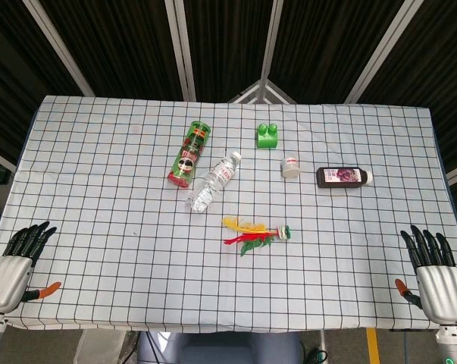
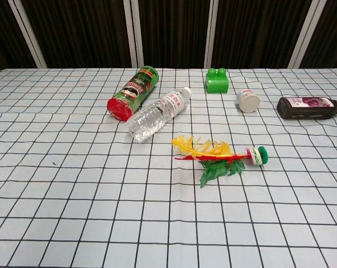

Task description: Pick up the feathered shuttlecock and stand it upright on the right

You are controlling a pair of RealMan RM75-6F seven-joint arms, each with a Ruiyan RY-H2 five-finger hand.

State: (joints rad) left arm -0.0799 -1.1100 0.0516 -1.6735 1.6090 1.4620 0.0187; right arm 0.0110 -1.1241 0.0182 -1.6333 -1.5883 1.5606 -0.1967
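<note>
The yellow, red and green feathered shuttlecock lies flat mid-table, unclaimed because the left hand and right hand rest spread, empty, at the near corners

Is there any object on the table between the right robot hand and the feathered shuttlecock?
No. In the head view, only bare checkered cloth lies between the right robot hand and the feathered shuttlecock.

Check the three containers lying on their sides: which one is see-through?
The clear water bottle, between the green chip can and the feathered shuttlecock. The dark juice bottle is opaque.
</note>
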